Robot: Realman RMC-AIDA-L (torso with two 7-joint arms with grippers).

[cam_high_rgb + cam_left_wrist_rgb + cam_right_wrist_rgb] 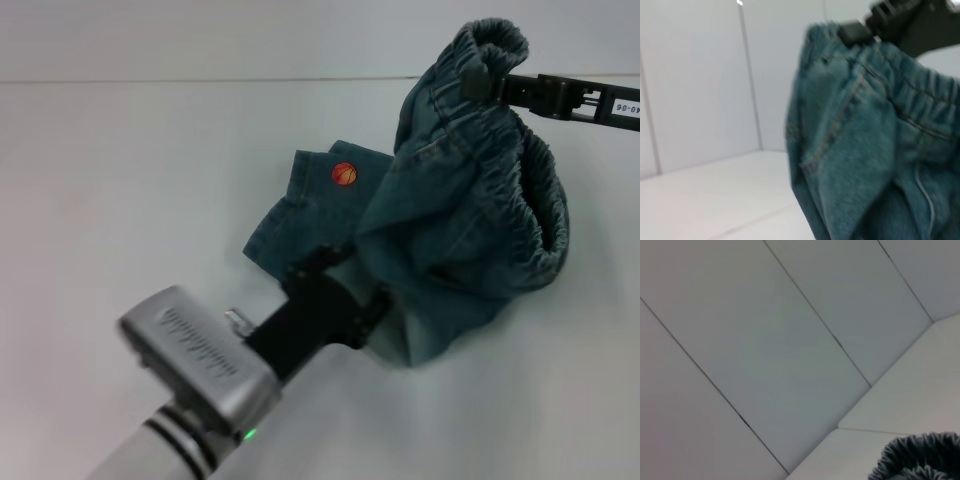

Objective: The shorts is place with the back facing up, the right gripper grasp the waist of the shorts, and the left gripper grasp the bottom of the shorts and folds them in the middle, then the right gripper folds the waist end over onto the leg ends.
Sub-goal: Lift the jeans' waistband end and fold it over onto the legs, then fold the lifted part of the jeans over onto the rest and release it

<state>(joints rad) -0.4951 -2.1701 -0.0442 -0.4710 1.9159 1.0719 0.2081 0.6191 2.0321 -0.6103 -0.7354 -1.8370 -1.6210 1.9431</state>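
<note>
The blue-green denim shorts (450, 220) hang bunched from their elastic waist (500, 45), which is lifted above the table at the upper right. My right gripper (482, 84), a black claw with a white label, is shut on that waist; it also shows in the left wrist view as the right gripper (860, 31) above the hanging shorts (850, 150). The leg ends (310, 200) lie flat on the table, one bearing an orange ball print (344, 173). My left gripper (335, 270) moves low against the shorts' near edge, partly covered by denim. The gathered waistband (920, 460) shows in the right wrist view.
A white table (120, 180) stretches left and in front of the shorts. White wall panels (765, 340) stand behind it. My left arm's silver wrist with its grey ribbed box (195, 350) fills the lower left.
</note>
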